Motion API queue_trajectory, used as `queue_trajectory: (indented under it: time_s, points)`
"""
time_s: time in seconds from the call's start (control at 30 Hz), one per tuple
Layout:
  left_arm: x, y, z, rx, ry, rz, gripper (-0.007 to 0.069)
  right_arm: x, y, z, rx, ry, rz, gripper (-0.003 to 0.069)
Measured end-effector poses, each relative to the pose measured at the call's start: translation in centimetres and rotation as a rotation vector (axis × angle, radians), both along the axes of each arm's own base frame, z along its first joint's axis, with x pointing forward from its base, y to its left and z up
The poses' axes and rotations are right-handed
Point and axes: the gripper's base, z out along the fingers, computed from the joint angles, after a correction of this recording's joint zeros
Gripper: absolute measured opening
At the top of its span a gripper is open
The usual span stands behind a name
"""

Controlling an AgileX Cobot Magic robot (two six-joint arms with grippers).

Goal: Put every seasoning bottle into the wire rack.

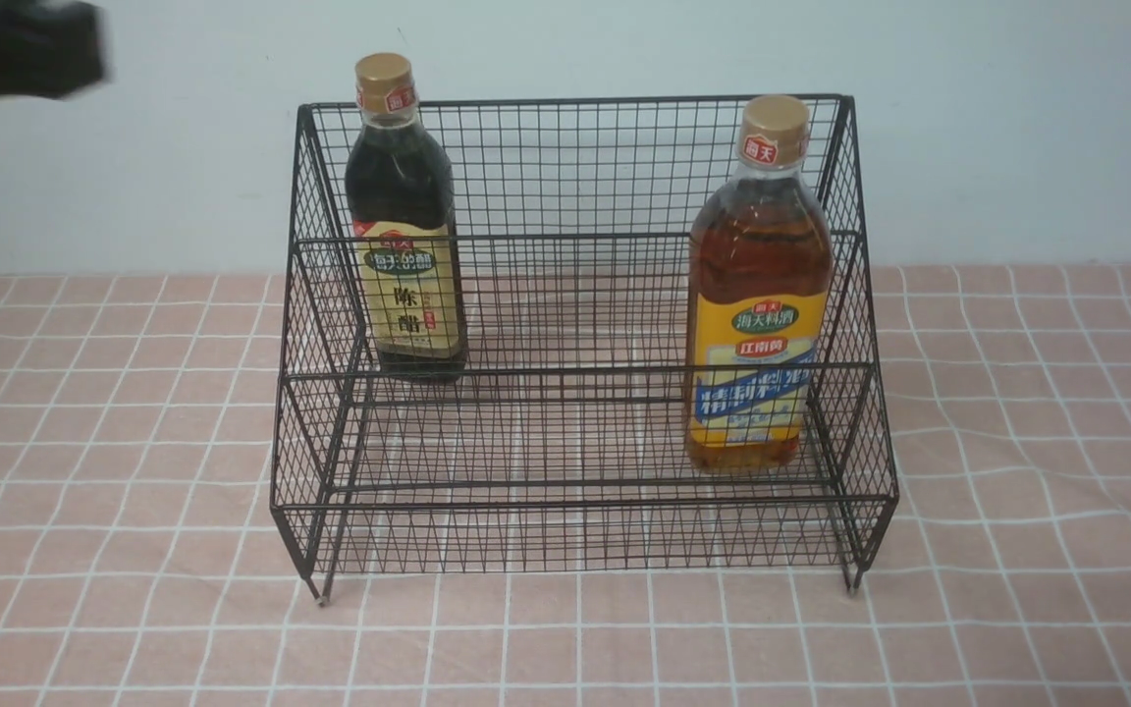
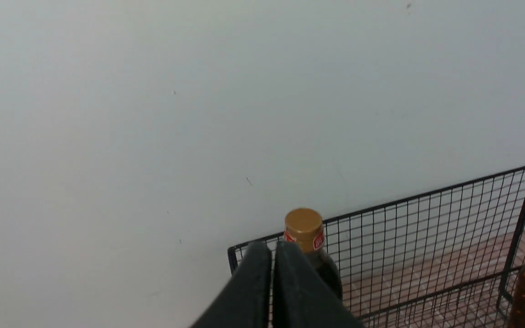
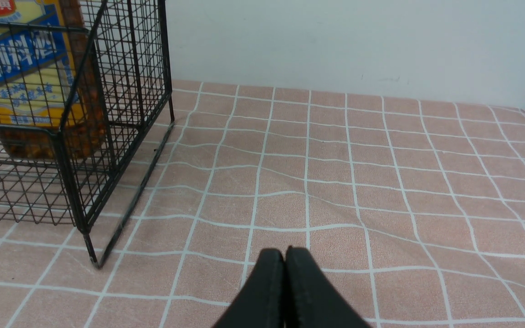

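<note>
Above the pink checked worktop [image 3: 335, 182], the black right gripper [image 3: 285, 255] is closed. The black left gripper [image 2: 274, 250] is also closed, raised near the black wire-mesh rack [image 2: 408, 218].

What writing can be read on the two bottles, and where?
Dark bottle, neck: "海天"
Dark bottle, label: "海天", "陈醋"; small print unreadable
Amber bottle, neck: "海天"
Amber bottle, label: "海天料酒", "江南黄", "精制料酒" partly hidden by mesh; finer print unreadable
</note>
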Motion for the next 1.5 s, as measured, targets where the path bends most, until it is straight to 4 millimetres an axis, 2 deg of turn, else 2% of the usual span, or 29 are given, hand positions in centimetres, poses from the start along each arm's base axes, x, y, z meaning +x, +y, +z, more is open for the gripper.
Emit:
queue_trajectory:
  time_s: [0.2,0.4,0.43,0.47,0.5,0.53,0.57,0.7,0.77,0.9,0.97,1.0,1.03,1.07,1.1,1.13,1.17,1.2,1.27,1.3,1.4,1.5]
  points:
    - [-3.3,1.1,1.6,-0.043,-0.089,0.001,-0.0007,0.0,0.0,0.0,0.000,0.000,0.000,-0.0014]
    - [-7.7,2.7,3.1,-0.111,-0.197,0.003,-0.0007,0.0,0.0,0.0,0.000,0.000,0.000,-0.0014]
    - [-9.2,3.2,3.3,-0.121,-0.220,0.006,-0.0007,0.0,0.0,0.0,0.000,0.000,0.000,-0.0014]
    - [-10.2,3.6,3.4,-0.126,-0.229,0.010,-0.0007,0.0,0.0,0.0,0.000,0.000,0.000,-0.0014]
    - [-10.4,3.7,3.4,-0.127,-0.230,0.011,-0.0007,0.0,0.0,0.0,0.000,0.000,0.000,-0.0014]
    - [-12.1,4.3,3.2,-0.132,-0.223,0.022,-0.0007,0.0,0.0,0.0,0.000,0.000,0.000,-0.0014]
    - [-12.7,4.6,2.9,-0.129,-0.204,0.030,-0.0007,0.0,0.0,0.0,0.000,0.000,0.000,-0.0014]
    - [-14.0,5.1,1.9,-0.103,-0.180,0.038,-0.0007,0.0,0.0,0.0,0.000,0.000,0.000,-0.0014]
    - [-14.4,5.2,0.3,-0.063,-0.173,0.035,-0.0007,0.0,0.0,0.0,0.000,0.000,0.000,-0.0014]
    - [-14.5,4.6,-5.7,0.010,-0.171,0.047,-0.0007,0.0,0.0,0.0,0.000,0.000,0.000,-0.0014]
    - [-14.5,4.5,-7.3,0.022,-0.197,0.067,-0.0007,0.0,0.0,0.0,0.000,0.000,0.000,-0.0014]
    - [-14.0,4.4,-10.3,0.017,-0.196,0.094,-0.0007,0.0,0.0,0.0,0.000,0.000,0.000,-0.0014]
    - [-14.0,4.4,-10.7,0.019,-0.188,0.098,-0.0007,0.0,0.0,0.0,0.000,0.000,0.000,-0.0014]
    - [-13.6,4.5,-14.2,0.019,-0.184,0.146,-0.0007,0.0,0.0,0.0,0.000,0.000,0.000,-0.0014]
    - [-13.3,4.5,-15.9,0.021,-0.158,0.160,-0.0007,0.0,0.0,0.0,0.000,0.000,0.000,-0.0014]
    - [-13.2,4.6,-16.3,0.021,-0.157,0.163,-0.0007,0.0,0.0,0.0,0.000,0.000,0.000,-0.0014]
    - [-13.1,4.6,-17.6,0.024,-0.135,0.173,-0.0007,0.0,0.0,0.0,0.000,0.000,0.000,-0.0014]
    - [-12.8,4.6,-20.1,0.017,-0.091,0.183,-0.0007,0.0,0.0,0.0,0.000,0.000,0.000,-0.0014]
    - [-12.5,4.6,-21.9,0.007,-0.053,0.187,-0.0007,0.0,0.0,0.0,0.000,0.000,0.000,-0.0014]
    - [-12.1,4.7,-24.0,0.004,0.006,0.193,-0.0007,0.0,0.0,0.0,0.000,0.000,0.000,-0.0014]
    - [-11.8,4.8,-26.7,0.015,0.084,0.208,-0.0007,0.0,0.0,0.0,0.000,0.000,0.000,-0.0014]
    - [-11.8,4.9,-27.4,0.028,0.110,0.215,-0.0007,0.0,0.0,0.0,0.000,0.000,0.000,-0.0014]
